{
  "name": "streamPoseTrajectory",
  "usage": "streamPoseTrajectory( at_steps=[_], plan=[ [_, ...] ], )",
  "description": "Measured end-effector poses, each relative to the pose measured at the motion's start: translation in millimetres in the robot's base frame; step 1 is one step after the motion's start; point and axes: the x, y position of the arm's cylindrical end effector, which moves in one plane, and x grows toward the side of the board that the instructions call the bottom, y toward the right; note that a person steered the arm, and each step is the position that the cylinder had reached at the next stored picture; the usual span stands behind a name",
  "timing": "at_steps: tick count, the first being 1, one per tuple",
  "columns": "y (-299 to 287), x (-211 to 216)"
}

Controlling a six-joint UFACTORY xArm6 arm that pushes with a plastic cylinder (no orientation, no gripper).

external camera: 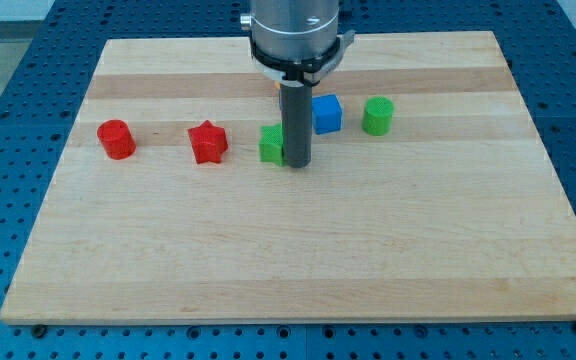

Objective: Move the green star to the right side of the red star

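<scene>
The red star [208,142] lies left of the board's middle. The green star [271,145] lies a short way to its right, partly hidden by the rod. My tip [297,163] rests on the board right against the green star's right side. The rod rises from there to the arm's grey flange at the view's top.
A red cylinder [116,139] stands at the view's left. A blue cube [327,114] sits just right of the rod, and a green cylinder [377,116] stands further right. The wooden board [298,260] lies on a blue perforated table.
</scene>
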Motion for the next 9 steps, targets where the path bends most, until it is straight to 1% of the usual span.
streamPoseTrajectory(
  at_steps=[1, 6, 9],
  plan=[
    [-1.2, -7.8],
    [-7.7, -19.9],
    [2.5, -28.8]
  ],
)
